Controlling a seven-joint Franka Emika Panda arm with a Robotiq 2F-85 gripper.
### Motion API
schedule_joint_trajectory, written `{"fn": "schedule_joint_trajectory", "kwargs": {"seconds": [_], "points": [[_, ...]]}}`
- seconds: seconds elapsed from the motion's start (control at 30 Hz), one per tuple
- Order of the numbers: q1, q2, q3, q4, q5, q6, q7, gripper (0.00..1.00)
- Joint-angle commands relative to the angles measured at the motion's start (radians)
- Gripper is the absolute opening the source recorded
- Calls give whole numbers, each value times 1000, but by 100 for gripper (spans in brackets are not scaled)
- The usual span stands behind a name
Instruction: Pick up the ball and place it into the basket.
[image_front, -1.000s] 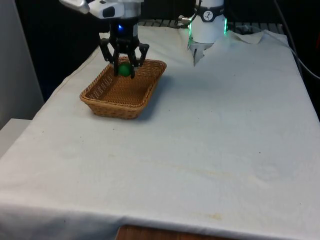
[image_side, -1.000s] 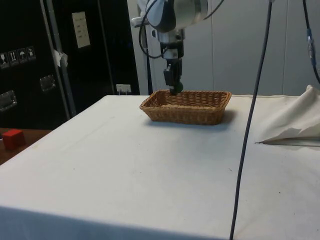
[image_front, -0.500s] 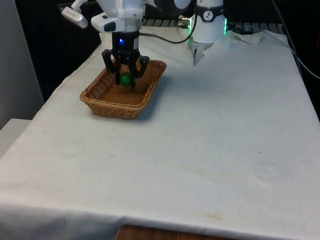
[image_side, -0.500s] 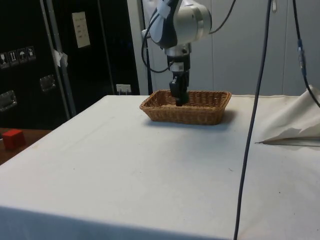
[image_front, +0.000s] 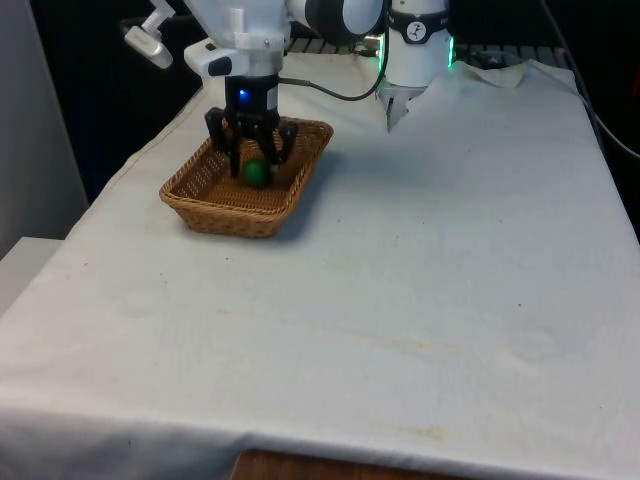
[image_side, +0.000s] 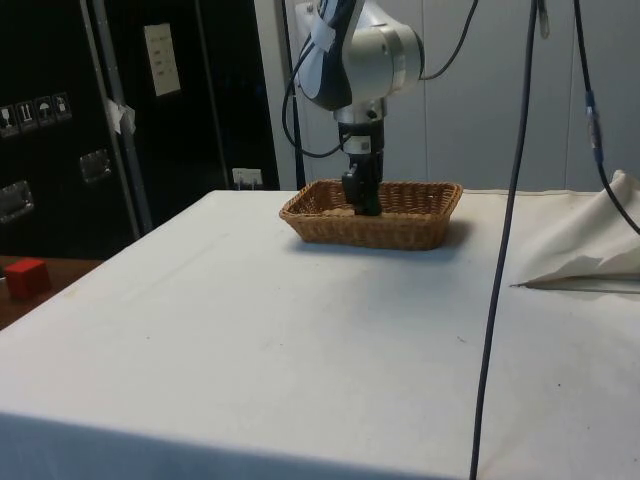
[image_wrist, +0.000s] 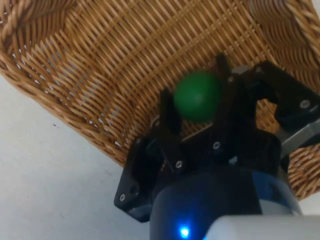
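A small green ball (image_front: 257, 172) sits between the black fingers of my gripper (image_front: 257, 168), which is starting to open. The gripper reaches down inside the brown wicker basket (image_front: 226, 216), towards its far half, on the front view's left. In the wrist view the ball (image_wrist: 197, 96) hangs close over the basket's woven floor (image_wrist: 115, 55), with one fingertip (image_wrist: 168, 104) pressed against its side. From the side the gripper (image_side: 361, 203) dips below the basket's rim (image_side: 371, 216), and the ball is hidden behind the wall.
A bunched fold of white cloth (image_front: 505, 73) lies at the table's far end, also seen as a cloth fold (image_side: 588, 251) in the side view. A dark cable (image_side: 497, 260) hangs in front of the side camera. A red cube (image_side: 25, 277) sits off the table.
The gripper has come down with the ball from above the basket's far rim to inside the basket, and moved slightly towards its middle.
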Motion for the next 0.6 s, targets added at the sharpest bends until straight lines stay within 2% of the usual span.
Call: {"fn": "schedule_joint_trajectory", "kwargs": {"seconds": [0.0, 0.07, 0.1, 0.13, 0.17, 0.3, 0.47, 0.57], "points": [[0, -4, 1, -2, 0, 1, -3, 22], [0, -4, 0, -2, -1, 0, -3, 39], [1, -4, 0, -2, -1, -1, -2, 56], [0, 0, 0, 0, 0, -1, 0, 65], [1, -4, -1, -2, -2, -1, -2, 65], [1, -4, -1, -2, -2, -2, -1, 100], [0, -1, 0, 0, -1, -1, 0, 100], [14, -20, -20, -6, -16, -11, 5, 100]]}}
